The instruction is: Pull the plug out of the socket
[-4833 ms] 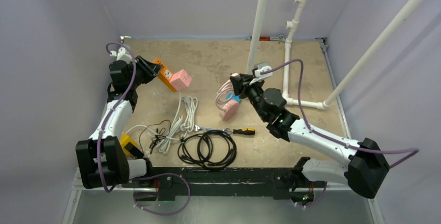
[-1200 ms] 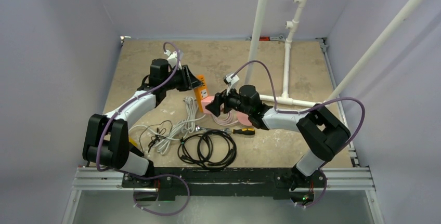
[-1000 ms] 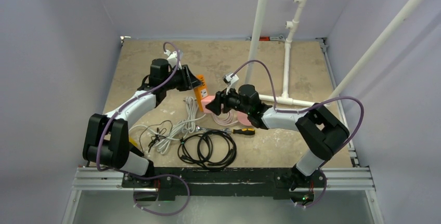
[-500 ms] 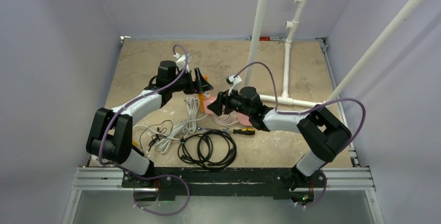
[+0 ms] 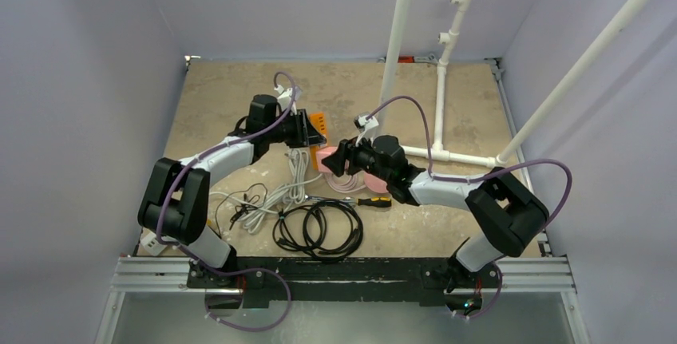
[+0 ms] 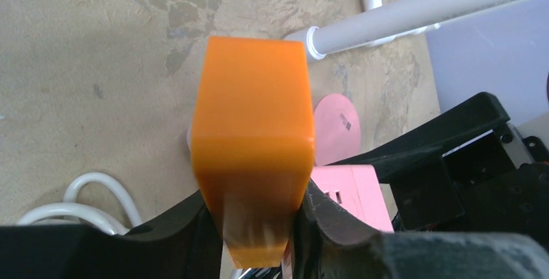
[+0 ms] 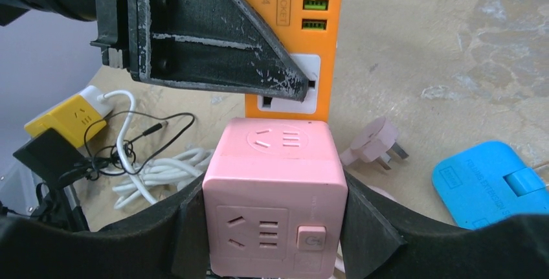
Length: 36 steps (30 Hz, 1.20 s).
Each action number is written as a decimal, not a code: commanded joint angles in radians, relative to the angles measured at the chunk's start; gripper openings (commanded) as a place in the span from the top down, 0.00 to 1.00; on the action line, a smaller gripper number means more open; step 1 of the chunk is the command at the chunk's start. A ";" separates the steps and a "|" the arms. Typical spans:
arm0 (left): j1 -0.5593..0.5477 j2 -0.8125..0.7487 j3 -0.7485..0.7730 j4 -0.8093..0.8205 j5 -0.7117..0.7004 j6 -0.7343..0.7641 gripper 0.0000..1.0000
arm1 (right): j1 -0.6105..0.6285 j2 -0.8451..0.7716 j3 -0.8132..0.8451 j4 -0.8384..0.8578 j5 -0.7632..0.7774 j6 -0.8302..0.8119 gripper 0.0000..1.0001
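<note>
The orange socket strip [image 5: 318, 124] is held off the table with my left gripper [image 5: 307, 130] shut on it; in the left wrist view the strip [image 6: 252, 117] fills the gap of that gripper [image 6: 256, 211]. My right gripper [image 7: 274, 195] is shut on a pink cube socket block [image 7: 275, 188]. The cube butts against the end of the strip [image 7: 291, 33], below its white outlet. Whether the two are joined I cannot tell. A pink three-pin plug [image 7: 375, 146] lies loose on the table beside the cube.
A blue block [image 7: 482, 182] lies right of the cube and a yellow adapter [image 7: 65, 120] with thin black wires at the left. White cables [image 5: 279, 188], a black cable coil [image 5: 318, 228] and a screwdriver [image 5: 371, 201] lie in front. White pipes [image 5: 395, 33] stand behind.
My left gripper carried the orange strip right toward the right gripper, then opened and closed on it again. The right gripper has come down and taken hold of the pink cube.
</note>
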 commanded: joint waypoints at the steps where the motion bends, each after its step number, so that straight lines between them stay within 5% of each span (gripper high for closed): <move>1: -0.002 -0.001 0.030 0.041 0.025 -0.004 0.81 | -0.006 -0.025 0.008 0.074 0.042 0.001 1.00; 3: -0.002 0.003 0.031 0.042 0.027 -0.002 0.99 | -0.008 -0.020 0.009 0.073 0.038 0.006 1.00; 4: -0.002 0.005 0.033 0.043 0.029 0.001 1.00 | -0.012 -0.015 0.012 0.073 0.032 0.008 1.00; 22: -0.011 0.000 0.038 0.037 0.019 0.038 1.00 | -0.111 0.095 0.056 0.098 -0.276 0.021 1.00; 36: -0.011 0.004 0.036 0.018 -0.039 0.034 1.00 | -0.091 0.015 0.023 0.055 -0.039 0.002 1.00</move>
